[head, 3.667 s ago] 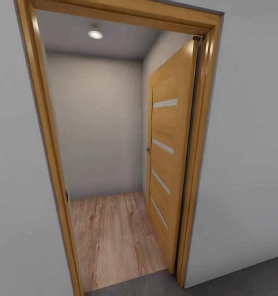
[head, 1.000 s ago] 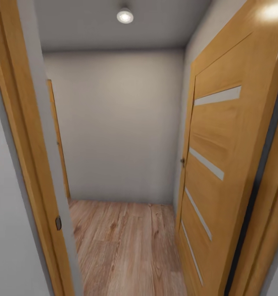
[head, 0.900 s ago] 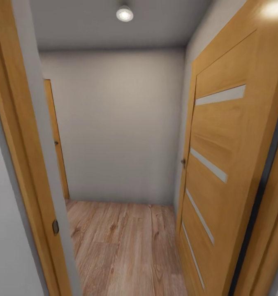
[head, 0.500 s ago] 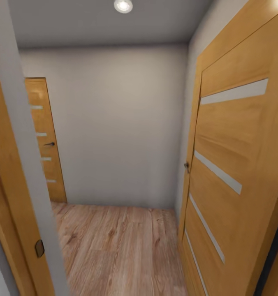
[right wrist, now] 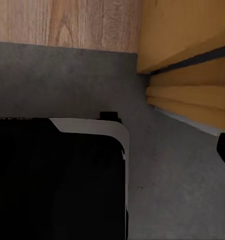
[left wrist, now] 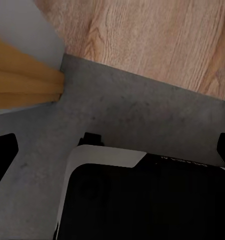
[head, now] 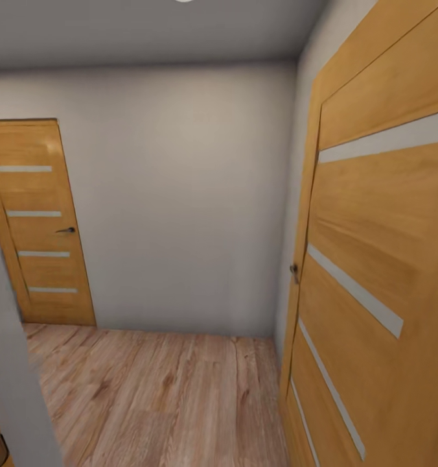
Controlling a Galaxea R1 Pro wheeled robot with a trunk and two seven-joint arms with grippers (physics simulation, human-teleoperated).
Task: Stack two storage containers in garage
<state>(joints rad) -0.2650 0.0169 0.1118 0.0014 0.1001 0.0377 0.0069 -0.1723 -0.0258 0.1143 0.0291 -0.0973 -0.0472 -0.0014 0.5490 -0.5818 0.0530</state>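
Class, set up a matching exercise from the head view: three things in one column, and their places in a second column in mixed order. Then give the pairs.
Things:
1. open door
2. shut door
3. wood plank floor

Places:
A. far left, in the back wall
B. underfoot, ahead
C. close by on the right

Pairs: 1-C, 2-A, 3-B

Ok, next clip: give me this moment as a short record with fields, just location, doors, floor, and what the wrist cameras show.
location: small hallway with grey walls, seen through a doorway
doors: open slatted wooden door at right; closed matching door at far left
floor: light wood planks ahead; dark grey floor under the robot
threshold: wood meets grey under both wrist cameras, beside the wooden door frame
robot base: black and white body below
containers: none seen
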